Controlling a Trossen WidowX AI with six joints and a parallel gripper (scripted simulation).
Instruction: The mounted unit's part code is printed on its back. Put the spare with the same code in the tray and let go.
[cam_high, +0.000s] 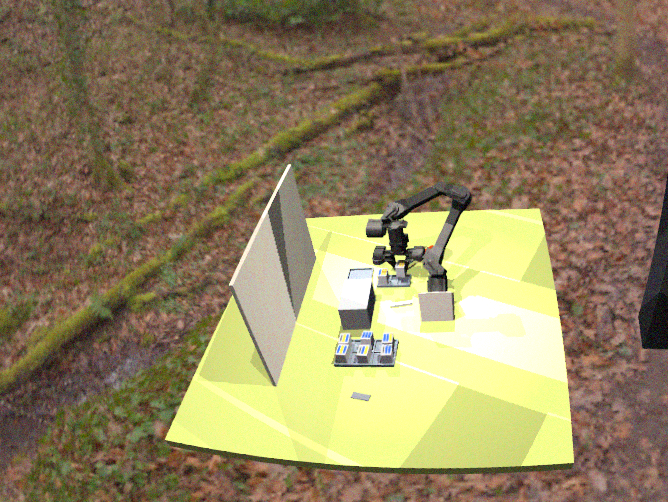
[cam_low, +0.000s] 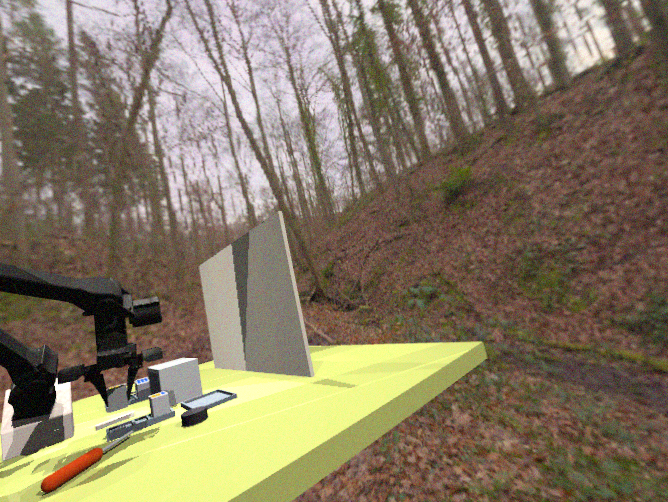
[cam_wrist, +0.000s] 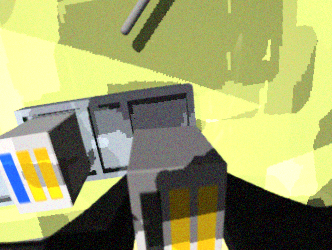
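Black at the tips and closed on a striped block (cam_high: 401, 268) (cam_low: 117, 397) (cam_wrist: 175, 150) with the tool (cam_high: 400, 263) (cam_low: 117, 399) (cam_wrist: 169, 175); grips it firmly between both fingers, roughly upright; shows two yellow stripes beside a darker one on the near face, partly in shadow; cannot tell that stripe's true colour. Hovers near the right end of a small slotted rack (cam_high: 395, 284) (cam_low: 115, 432) (cam_wrist: 155, 93) as seen from the wrist; leaves the block outside the tray (cam_high: 360, 273) (cam_low: 216, 399), with release not yet done.

Holds, in the rack's leftmost visible compartment from the wrist, a second block (cam_high: 382, 277) (cam_low: 160, 405) (cam_wrist: 62, 167) with one blue and two yellow stripes; sits near the tray, at the rack's end closest to it in the exterior view. Lies flat and shallow, pale inside a dark rim, as for the tray; stands just beside a tall grey box (cam_high: 356, 296) (cam_low: 176, 380); shows a low black disc-like piece (cam_low: 194, 416) just beside the tray in the exterior view.

Carries six blocks with blue or yellow markings, farther along the counter (cam_high: 486, 431) (cam_low: 378, 415) (cam_wrist: 250, 95), in a larger rack (cam_high: 367, 364); bears also a small grey plate (cam_high: 360, 396), a thin white strip (cam_high: 401, 304) (cam_low: 114, 421), an orange-handled screwdriver (cam_low: 72, 469) and a big upright panel (cam_high: 267, 275) (cam_low: 270, 307).
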